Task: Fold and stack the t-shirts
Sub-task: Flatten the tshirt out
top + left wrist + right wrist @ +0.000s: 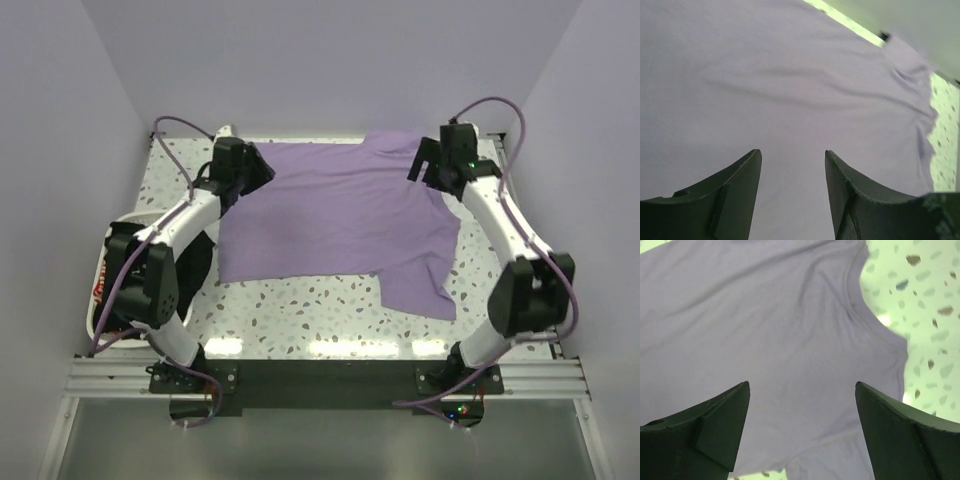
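Observation:
A lavender-purple t-shirt (340, 215) lies spread flat on the speckled table, one sleeve hanging toward the front right. My left gripper (262, 172) is open over the shirt's far left edge; cloth (790, 100) fills its wrist view between the fingers. My right gripper (415, 165) is open above the shirt's far right part, near the collar (860, 295). The shirt (765, 330) lies below its spread fingers. Dark cloth, likely a black t-shirt (195, 265), hangs out of the tray at left, partly hidden by the left arm.
A white tray (100, 270) sits at the table's left edge under the left arm. The speckled tabletop (300, 310) shows in front of the shirt. Lavender walls enclose the table on three sides.

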`<state>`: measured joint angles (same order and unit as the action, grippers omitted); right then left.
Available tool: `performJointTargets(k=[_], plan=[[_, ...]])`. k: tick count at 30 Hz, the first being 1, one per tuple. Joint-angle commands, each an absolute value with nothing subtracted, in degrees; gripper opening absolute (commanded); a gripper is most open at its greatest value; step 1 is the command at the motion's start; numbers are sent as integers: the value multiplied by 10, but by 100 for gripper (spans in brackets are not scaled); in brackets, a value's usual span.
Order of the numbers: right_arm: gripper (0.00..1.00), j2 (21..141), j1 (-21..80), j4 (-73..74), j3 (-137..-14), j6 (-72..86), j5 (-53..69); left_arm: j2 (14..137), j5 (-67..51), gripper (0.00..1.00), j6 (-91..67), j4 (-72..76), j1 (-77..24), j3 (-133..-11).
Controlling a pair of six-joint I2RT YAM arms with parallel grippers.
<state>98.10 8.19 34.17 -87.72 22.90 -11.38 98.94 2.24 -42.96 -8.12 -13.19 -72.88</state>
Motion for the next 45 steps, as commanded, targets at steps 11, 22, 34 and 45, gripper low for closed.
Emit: performJointTargets(k=[11, 22, 34, 45], plan=[[88, 560, 82, 320, -430, 369, -104, 1006, 37, 51, -380, -24, -556, -657], [88, 559, 82, 367, -469, 379, -126, 1103, 118, 48, -319, -55, -686, -729], [87, 577, 82, 351, -480, 373, -121, 1165, 213, 48, -292, -73, -700, -774], [87, 582, 82, 357, -492, 367, -137, 1163, 235, 19, -305, -96, -713, -751]])
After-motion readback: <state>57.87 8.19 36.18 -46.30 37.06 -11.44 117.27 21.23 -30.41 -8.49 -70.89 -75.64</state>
